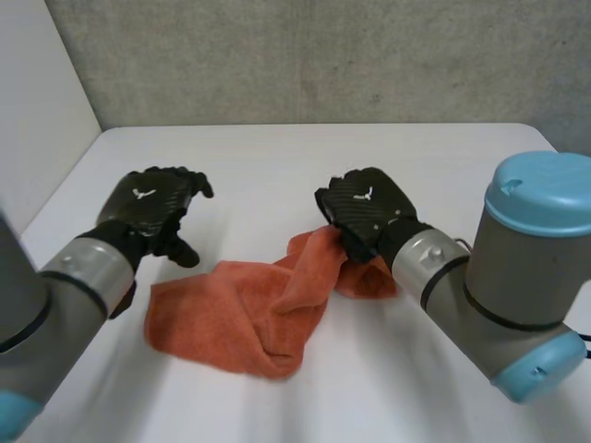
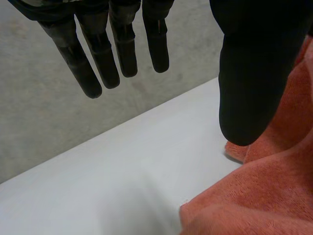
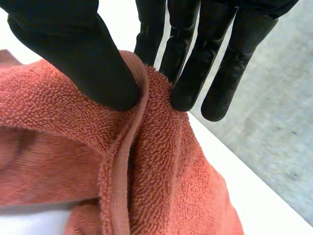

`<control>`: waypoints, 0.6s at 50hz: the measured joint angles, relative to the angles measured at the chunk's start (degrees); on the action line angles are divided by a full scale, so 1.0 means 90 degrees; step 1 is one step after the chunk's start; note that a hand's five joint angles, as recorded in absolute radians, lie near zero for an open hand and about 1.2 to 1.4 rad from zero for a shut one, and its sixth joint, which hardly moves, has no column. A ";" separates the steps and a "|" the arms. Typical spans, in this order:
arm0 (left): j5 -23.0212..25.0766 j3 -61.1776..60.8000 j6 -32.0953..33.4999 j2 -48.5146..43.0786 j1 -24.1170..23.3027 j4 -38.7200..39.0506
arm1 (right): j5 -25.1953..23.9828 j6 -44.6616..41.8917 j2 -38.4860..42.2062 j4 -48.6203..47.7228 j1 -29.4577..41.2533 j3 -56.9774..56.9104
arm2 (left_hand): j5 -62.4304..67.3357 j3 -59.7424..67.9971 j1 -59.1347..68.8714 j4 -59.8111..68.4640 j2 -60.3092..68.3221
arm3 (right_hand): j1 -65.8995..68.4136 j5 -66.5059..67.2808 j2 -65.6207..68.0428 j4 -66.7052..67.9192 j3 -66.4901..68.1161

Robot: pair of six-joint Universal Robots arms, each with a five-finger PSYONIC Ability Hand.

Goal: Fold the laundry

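Note:
An orange terry towel [image 1: 249, 309] lies crumpled on the white table [image 1: 277, 166], partly doubled over. My right hand [image 1: 365, 210] is above the towel's right end and holds a hemmed edge lifted off the table. Up close, the thumb [image 3: 83, 58] presses that towel [image 3: 161, 171] edge against the fingers [image 3: 193, 73]. My left hand [image 1: 152, 208] hovers just beyond the towel's left corner, fingers relaxed. Its fingers [image 2: 105, 54] and thumb [image 2: 254, 83] hang straight and apart above the table, with the towel [image 2: 259, 196] beside the thumb and nothing held.
A grey wall [image 1: 323, 55] runs behind the table's far edge, and a pale wall [image 1: 37, 101] closes the left side. My right arm's big joint with its blue cap [image 1: 531, 277] sits low at the right, well clear of the towel.

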 measured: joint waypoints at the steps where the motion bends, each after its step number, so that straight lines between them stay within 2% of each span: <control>1: 0.0099 0.0060 0.0000 -0.0149 0.0004 0.0039 | -0.0043 -0.0019 -0.0032 -0.0006 -0.0001 0.0044 | -0.0019 -0.0025 -0.0023 -0.0028 -0.0027 | 0.0000 0.0001 0.0000 0.0000 0.0000; 8: 0.1160 0.0649 0.0006 -0.1539 -0.0038 0.0145 | -0.0429 -0.0330 -0.0403 -0.0069 -0.0037 0.0615 | -0.0253 -0.0257 -0.0280 -0.0266 -0.0260 | 0.0000 0.0014 0.0000 0.0000 0.0000; 13: 0.1680 0.1104 0.0004 -0.2277 -0.0066 0.0037 | -0.0537 -0.0451 -0.0552 -0.0075 -0.0062 0.0877 | -0.0307 -0.0307 -0.0299 -0.0327 -0.0338 | 0.0000 0.0023 0.0000 0.0001 0.0000; 26: 0.2929 0.1944 -0.0012 -0.3277 -0.0167 -0.0071 | -0.0765 -0.0456 -0.0702 -0.0063 -0.0077 0.1107 | -0.0115 -0.0185 -0.0178 -0.0160 -0.0192 | 0.0000 0.0023 0.0000 0.0000 0.0000; 29: 0.3234 0.2166 -0.0011 -0.3459 -0.0192 -0.0069 | -0.0777 -0.0435 -0.0699 -0.0057 -0.0077 0.1051 | 0.1135 0.1083 0.1200 0.1127 0.1097 | 0.0000 0.0023 0.0000 0.0000 0.0000; 30: 0.3234 0.2166 -0.0011 -0.3459 -0.0192 -0.0069 | -0.0777 -0.0435 -0.0699 -0.0057 -0.0077 0.1051 | 0.1135 0.1083 0.1200 0.1127 0.1097 | 0.0000 0.0023 0.0000 0.0000 0.0000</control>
